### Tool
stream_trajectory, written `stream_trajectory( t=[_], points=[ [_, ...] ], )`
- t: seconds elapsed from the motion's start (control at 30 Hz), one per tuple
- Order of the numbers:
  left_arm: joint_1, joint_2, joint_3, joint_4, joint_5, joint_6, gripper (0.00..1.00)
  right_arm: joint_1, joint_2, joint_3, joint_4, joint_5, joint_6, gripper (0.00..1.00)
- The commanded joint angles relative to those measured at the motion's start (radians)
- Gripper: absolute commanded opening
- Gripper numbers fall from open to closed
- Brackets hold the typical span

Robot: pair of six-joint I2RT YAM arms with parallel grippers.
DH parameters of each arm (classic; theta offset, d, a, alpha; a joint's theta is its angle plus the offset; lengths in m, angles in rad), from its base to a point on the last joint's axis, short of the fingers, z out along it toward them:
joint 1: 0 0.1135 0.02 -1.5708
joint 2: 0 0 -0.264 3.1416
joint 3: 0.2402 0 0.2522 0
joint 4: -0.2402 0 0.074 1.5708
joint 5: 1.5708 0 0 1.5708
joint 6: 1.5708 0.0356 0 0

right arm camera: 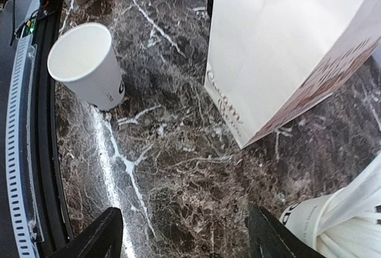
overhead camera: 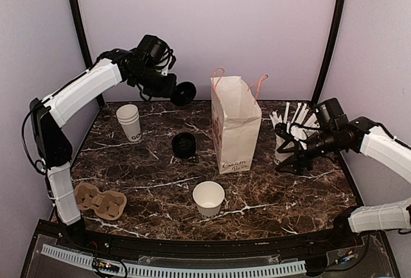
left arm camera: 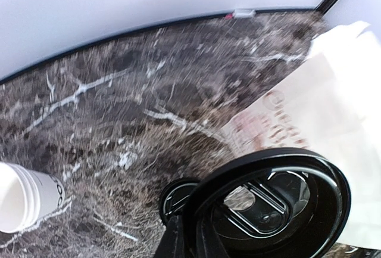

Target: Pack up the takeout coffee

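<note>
While the left gripper [overhead camera: 174,90] clamps 1 black lid [overhead camera: 185,93] up left of the paper bag [overhead camera: 236,124], the takeout cup [overhead camera: 209,198] stands lidless before it, right gripper [right arm camera: 184,213] agape to the bag's right; an off-centre press could tip the cup.

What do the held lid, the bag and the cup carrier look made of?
Lid: glossy black plastic, judging by its reflections. Bag: matte white paper, creased, with cord handles. Carrier: probably brown moulded pulp; it looks dull and fibrous.

Pale lilac walls [overhead camera: 205,27] enclose a dark marble table [overhead camera: 289,194] veined with white.
</note>
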Motion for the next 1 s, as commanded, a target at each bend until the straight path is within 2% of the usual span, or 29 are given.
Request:
stream_trajectory(
  t=[0.0, 0.23, 0.43, 0.57, 0.67, 0.8, 0.97],
  points=[
    [-0.001, -0.098, 0.070, -0.003, 0.129, 0.053, 0.06, -0.005, -0.040, 0.175, -0.090, -0.090, 0.004, 0.74],
    [-0.010, -0.243, -0.120, 0.231, 0.336, 0.024, 0.05, -0.002, 0.006, 0.401, -0.110, -0.263, 0.079, 0.77],
    [-0.055, -0.347, -0.268, 0.416, 0.429, -0.001, 0.05, 0.003, 0.095, 0.423, 0.001, -0.419, 0.230, 0.77],
    [-0.094, -0.415, -0.373, 0.532, 0.477, 0.018, 0.06, 0.010, 0.157, 0.523, 0.027, -0.472, 0.316, 0.79],
    [-0.106, -0.472, -0.490, 0.670, 0.539, 0.017, 0.08, 0.011, 0.195, 0.528, 0.145, -0.519, 0.468, 0.80],
    [-0.112, -0.498, -0.568, 0.800, 0.586, -0.018, 0.08, 0.016, 0.228, 0.441, 0.467, -0.611, 0.802, 0.83],
    [-0.130, -0.498, -0.602, 0.881, 0.622, -0.048, 0.08, 0.050, 0.286, 0.459, 0.647, -0.640, 1.005, 0.87]
  ],
)
